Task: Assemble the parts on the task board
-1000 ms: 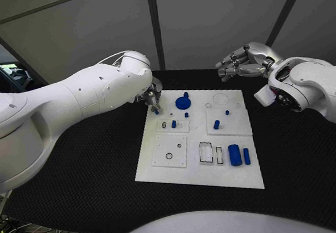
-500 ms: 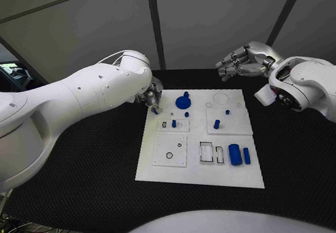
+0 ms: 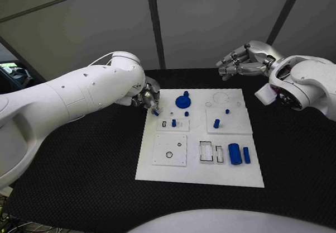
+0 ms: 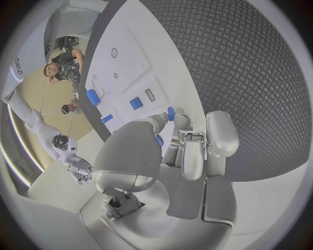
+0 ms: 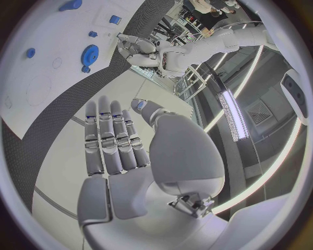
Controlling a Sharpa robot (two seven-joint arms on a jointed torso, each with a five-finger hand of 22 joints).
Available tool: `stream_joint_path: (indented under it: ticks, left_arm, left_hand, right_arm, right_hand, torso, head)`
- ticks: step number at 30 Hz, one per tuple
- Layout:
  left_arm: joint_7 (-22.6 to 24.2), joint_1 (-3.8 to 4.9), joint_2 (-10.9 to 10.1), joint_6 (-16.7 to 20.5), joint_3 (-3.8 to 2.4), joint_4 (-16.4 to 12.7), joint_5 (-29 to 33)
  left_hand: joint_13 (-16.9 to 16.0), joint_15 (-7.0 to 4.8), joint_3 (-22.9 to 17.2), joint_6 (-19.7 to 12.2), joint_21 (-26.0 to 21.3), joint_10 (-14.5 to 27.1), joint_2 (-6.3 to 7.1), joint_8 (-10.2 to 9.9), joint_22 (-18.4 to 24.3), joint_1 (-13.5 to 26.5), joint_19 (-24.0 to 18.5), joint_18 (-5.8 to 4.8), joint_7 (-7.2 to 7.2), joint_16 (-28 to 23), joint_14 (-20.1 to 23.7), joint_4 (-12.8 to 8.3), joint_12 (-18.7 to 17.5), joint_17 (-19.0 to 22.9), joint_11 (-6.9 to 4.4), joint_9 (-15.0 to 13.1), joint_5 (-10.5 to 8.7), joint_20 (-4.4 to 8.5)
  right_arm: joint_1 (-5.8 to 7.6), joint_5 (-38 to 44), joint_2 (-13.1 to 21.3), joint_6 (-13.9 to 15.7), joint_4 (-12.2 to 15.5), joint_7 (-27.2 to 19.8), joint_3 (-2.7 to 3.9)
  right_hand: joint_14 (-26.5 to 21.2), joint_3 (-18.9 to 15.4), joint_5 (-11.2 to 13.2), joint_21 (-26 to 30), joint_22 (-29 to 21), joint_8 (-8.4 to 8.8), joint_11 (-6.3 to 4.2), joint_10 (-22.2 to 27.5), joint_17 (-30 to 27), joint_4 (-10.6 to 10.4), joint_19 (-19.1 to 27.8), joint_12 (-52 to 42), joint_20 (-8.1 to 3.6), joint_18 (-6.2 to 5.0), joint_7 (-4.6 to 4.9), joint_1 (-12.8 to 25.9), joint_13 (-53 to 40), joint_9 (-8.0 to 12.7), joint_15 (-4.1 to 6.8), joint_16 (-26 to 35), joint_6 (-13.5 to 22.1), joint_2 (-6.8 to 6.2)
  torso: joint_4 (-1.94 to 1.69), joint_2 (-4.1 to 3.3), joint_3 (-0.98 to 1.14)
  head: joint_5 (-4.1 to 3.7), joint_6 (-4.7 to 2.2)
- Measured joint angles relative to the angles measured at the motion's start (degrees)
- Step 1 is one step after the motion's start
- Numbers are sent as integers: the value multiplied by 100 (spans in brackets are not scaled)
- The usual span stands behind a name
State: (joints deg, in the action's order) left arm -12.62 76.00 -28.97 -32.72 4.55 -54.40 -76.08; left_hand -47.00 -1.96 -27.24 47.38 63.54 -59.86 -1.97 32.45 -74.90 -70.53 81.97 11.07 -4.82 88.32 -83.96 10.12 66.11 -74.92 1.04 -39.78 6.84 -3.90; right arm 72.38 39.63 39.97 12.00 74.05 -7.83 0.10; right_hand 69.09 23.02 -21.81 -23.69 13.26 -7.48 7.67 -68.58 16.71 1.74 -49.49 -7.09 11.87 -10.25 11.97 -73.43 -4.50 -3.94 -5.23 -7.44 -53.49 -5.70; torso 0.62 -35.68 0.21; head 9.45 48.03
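Two hands up on my feed. Left hand (image 3: 148,97) sits at the board's far-left corner, approx 11 o'clock from board centre, fingers curled down and pinching a small blue peg (image 3: 156,111) right over the task board (image 3: 162,170) edge; the left wrist view shows the same peg (image 4: 171,113) blue at the fingertips (image 4: 181,122). Right hand (image 3: 243,63) hangs off the board at approx 1 o'clock, above the black table (image 3: 84,159), holding nothing, fingers straight, side by side and slightly bent at the tips; the right wrist view shows its palm flat with fingers (image 5: 111,138) laid out together.

On the board I see: blue gear (image 3: 183,101) at approx 12 o'clock, touching the plate, w/ a small blue stud (image 3: 186,114) just near it. Short blue peg (image 3: 174,124) stands in the upper-left block. Upper-right block carries another blue peg (image 3: 216,125) and a tiny blue piece (image 3: 226,112). At approx 5 o'clock a fat blue cylinder (image 3: 234,154) lies beside a thinner blue bar (image 3: 246,155), close but apart. Lower-left block has a black ring (image 3: 169,155) marked on it.
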Motion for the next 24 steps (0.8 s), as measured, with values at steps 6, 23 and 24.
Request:
stream_joint_path:
  ticks: [6, 23, 24]
  left_arm:
    - [-349, 22, -409, 352, 0, -650, 598]
    - [-1573, -31, -1294, 2359, 99, -2318, 1534]
    - [-1623, -35, -1309, 2459, 116, -2368, 1554]
  left_hand:
    - [91, 0, -199, 0, -39, 0, 63, 73, 0, 122, 0, -1, -1, -1, 0, -60, -46, 0, 1, -67, -1, 0]
    - [152, -20, -673, -1, 95, -84, 129, 247, 0, 489, 43, -1, -1, -46, -20, -230, -94, 0, -20, -231, -28, 42]
    - [152, -20, -701, -1, 95, -85, 135, 266, 0, 531, 43, -1, -1, -46, -20, -233, -94, 0, -21, -237, -29, 42]
  right_arm:
    - [1, 32, 39, -2, 0, 6, 0]
    - [1, 73, 91, -2, 0, 15, -1]
    - [1, 74, 91, -2, 0, 16, -1]
  right_hand:
    - [0, 0, 0, 0, 0, 0, 0, 0, 0, 0, 0, 0, 0, 0, 0, 0, 0, 0, 0, 0, 0, 0]
    - [0, 0, 0, 0, 0, 0, 0, 0, 0, 0, 0, 0, 0, 0, 0, 0, -1, 0, 0, 0, 0, 0]
    - [0, 0, 0, 0, 0, 0, 0, 0, 1, 0, 0, 0, 0, 0, 0, 0, -1, 0, 0, 0, 0, 0]
  torso:
    - [-18, 7, 9]
    - [-75, 48, 37]
    - [-76, 48, 39]
  head:
    - [-17, 11]
    - [-80, 69]
    - [-81, 73]
